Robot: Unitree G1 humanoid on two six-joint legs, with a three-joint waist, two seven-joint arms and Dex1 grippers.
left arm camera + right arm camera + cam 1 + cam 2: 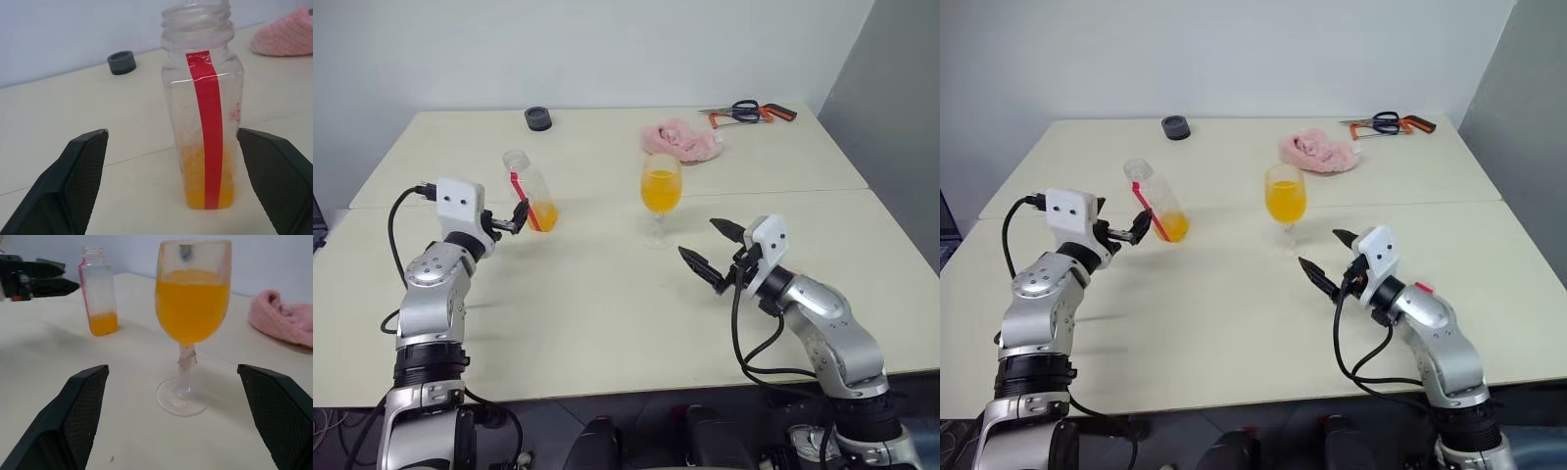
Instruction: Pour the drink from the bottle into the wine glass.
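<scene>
From the head, you see one bottle (530,190) standing uncapped on the cream worktop (607,294), a little drink (544,214) left in its base, and one stemmed glass (660,192) well apart from it, bowl mostly full. The left end effector (516,217) sits released just beside the bottle; the right end effector (713,251) gapes near the glass. A black ring (538,118), pink cloth (680,140) and scissors (749,112) lie beyond.

Your left wrist view cuts off the bottle's mouth; its red strip (210,132) runs down clear smooth plastic.

Your right wrist view shows the glass's round foot (181,401) on the worktop.
</scene>
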